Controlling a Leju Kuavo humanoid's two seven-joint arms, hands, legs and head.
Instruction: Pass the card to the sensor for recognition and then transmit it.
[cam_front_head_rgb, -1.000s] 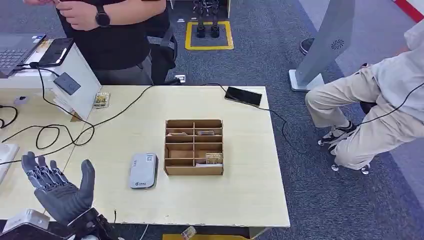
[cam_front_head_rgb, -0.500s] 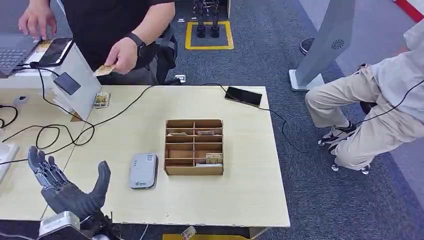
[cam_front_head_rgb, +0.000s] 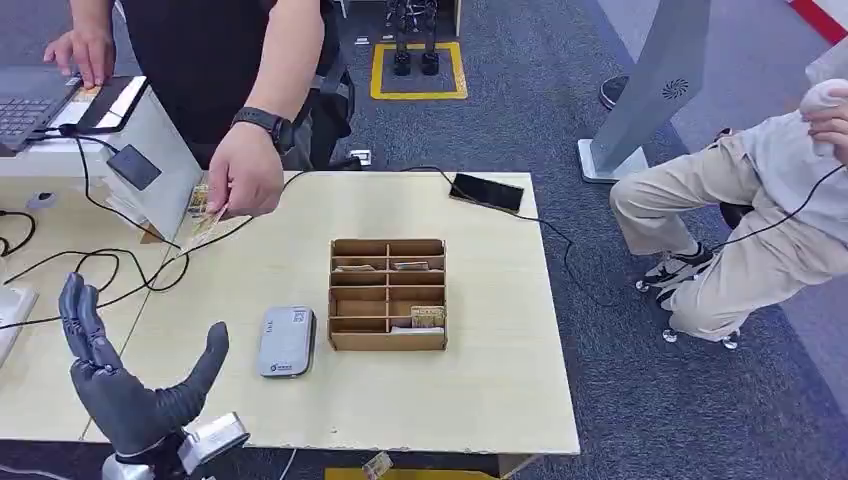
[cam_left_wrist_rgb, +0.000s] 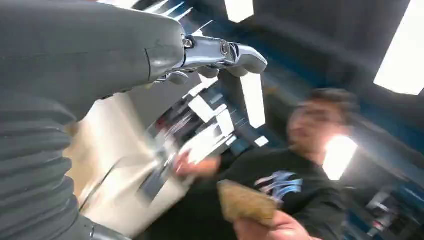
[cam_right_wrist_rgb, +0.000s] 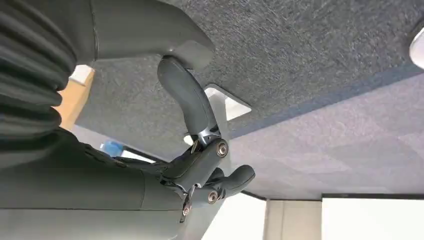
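My left hand (cam_front_head_rgb: 128, 385) is raised at the table's near left corner, fingers up and close together, thumb out, holding nothing. A person's hand (cam_front_head_rgb: 243, 180) reaches over the far left of the table and pinches a tan card (cam_front_head_rgb: 204, 226), which is well beyond my hand. In the left wrist view the same card (cam_left_wrist_rgb: 245, 202) shows in the person's fingers, past my fingertips (cam_left_wrist_rgb: 220, 51). The grey-white card sensor (cam_front_head_rgb: 287, 340) lies flat on the table to the right of my left hand. My right hand (cam_right_wrist_rgb: 200, 165) hangs over carpet, fingers loosely bent, holding nothing.
A cardboard compartment box (cam_front_head_rgb: 388, 293) with a few cards stands beside the sensor. A slanted white stand (cam_front_head_rgb: 150, 160), cables (cam_front_head_rgb: 100, 270) and a laptop (cam_front_head_rgb: 30, 100) are at far left. A black phone (cam_front_head_rgb: 487, 192) lies at the far edge. Another person (cam_front_head_rgb: 740, 220) sits at right.
The person's hand has come down and forward with the card, over the table's far left. My left hand has turned, fingers more upright and thumb out to the right.
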